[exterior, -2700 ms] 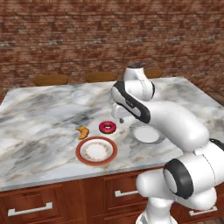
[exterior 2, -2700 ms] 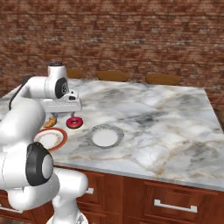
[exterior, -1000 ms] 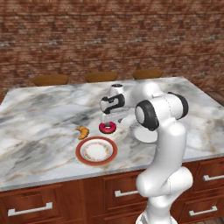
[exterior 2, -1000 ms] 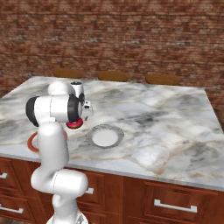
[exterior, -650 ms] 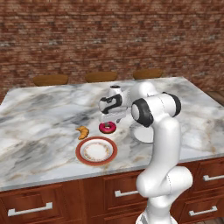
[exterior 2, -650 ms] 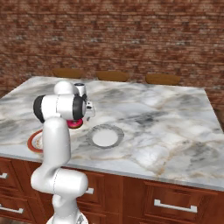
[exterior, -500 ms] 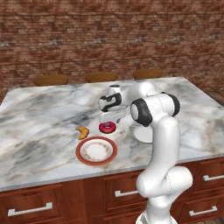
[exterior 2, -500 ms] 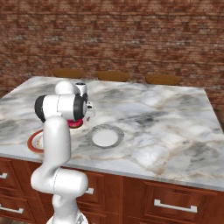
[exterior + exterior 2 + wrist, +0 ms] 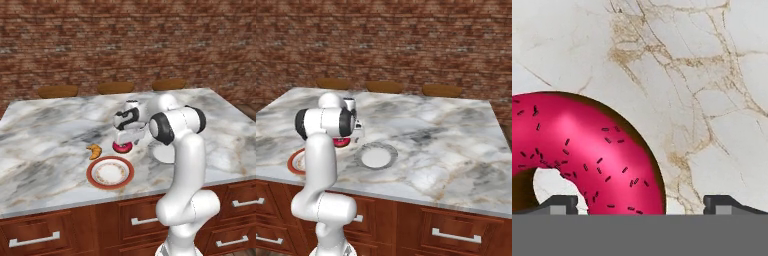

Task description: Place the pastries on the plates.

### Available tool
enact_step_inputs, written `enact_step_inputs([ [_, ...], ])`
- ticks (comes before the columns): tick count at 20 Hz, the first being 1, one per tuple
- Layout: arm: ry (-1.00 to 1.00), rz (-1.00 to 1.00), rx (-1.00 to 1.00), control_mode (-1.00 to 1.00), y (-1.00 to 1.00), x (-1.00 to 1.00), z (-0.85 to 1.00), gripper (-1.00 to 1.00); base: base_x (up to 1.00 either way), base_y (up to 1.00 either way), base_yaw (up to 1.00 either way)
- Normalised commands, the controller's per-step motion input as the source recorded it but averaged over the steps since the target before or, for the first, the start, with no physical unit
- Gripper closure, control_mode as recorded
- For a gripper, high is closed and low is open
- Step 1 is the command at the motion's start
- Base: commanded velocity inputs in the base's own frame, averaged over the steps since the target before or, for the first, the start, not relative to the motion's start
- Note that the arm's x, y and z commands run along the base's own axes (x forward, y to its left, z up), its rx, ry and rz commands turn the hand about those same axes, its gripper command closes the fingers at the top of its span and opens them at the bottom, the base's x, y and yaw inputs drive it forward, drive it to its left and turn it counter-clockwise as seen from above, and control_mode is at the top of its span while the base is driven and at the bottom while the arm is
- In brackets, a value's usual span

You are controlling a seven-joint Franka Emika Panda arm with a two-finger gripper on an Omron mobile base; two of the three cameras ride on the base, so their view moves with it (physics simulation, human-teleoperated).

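Observation:
The pink-iced ring donut (image 9: 121, 148) lies on the marble counter, close up in the hand view (image 9: 587, 150). My gripper (image 9: 125, 141) hangs just above it, open, its fingertips (image 9: 559, 202) straddling the ring's right side without gripping it. The golden croissant (image 9: 94, 151) rests on the counter to the donut's left. The red-rimmed plate (image 9: 91, 175) sits in front of both, bare. The white grey-rimmed plate (image 9: 376, 156) lies to the right, partly behind my arm in the left base view. In the right base view, my arm hides most of the donut (image 9: 342, 143) and the red plate (image 9: 292, 162).
The marble island (image 9: 45, 130) ends close in front of the red plate. Three wooden stool seats (image 9: 116, 88) stand along the far edge before a brick wall. Bare counter spreads to the right (image 9: 456, 135).
Over the last second the gripper came down onto the donut while staying open. The donut, croissant and plates have not moved.

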Motion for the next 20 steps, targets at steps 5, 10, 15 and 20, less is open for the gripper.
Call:
enact_step_inputs([
  [5, 0.04, 0.00, -0.06, -1.00, 0.12, -0.10, -0.96, 1.00, 0.00, 0.00, 0.00],
  [10, 0.29, -0.12, 0.01, -1.00, -0.04, -0.11, -0.10, 1.00, 0.00, 0.00, 0.00],
  [15, 0.47, -0.18, 0.01, -1.00, -0.27, 0.00, 1.00, 1.00, 0.00, 0.00, 0.00],
  [20, 0.04, -0.15, -0.14, -1.00, -0.77, -0.03, 1.00, 1.00, 0.00, 0.00, 0.00],
])
